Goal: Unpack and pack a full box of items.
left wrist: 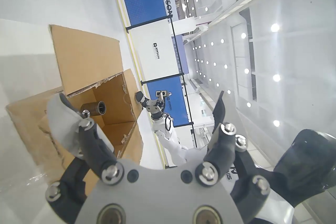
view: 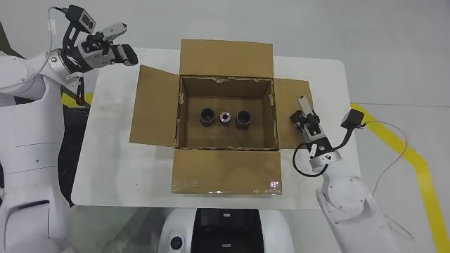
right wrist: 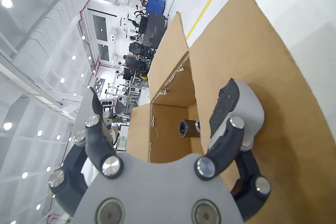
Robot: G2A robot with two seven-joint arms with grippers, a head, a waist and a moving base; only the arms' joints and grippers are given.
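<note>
The box sits mid-tabletop, flaps folded out so its three cylinders are reachable. The left gripper at the far left corner and the right gripper toward the right edge are both spread and empty, seemingly ready to unpack.

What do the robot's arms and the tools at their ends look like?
Both arms wear smooth white shells: the left arm and the right arm. A black cable loops beside the right wrist. The left tool and right tool each have a silver-grey plate, black linkage with shiny round bolts, and two pale fingers faced with black ribbed pads.
</note>
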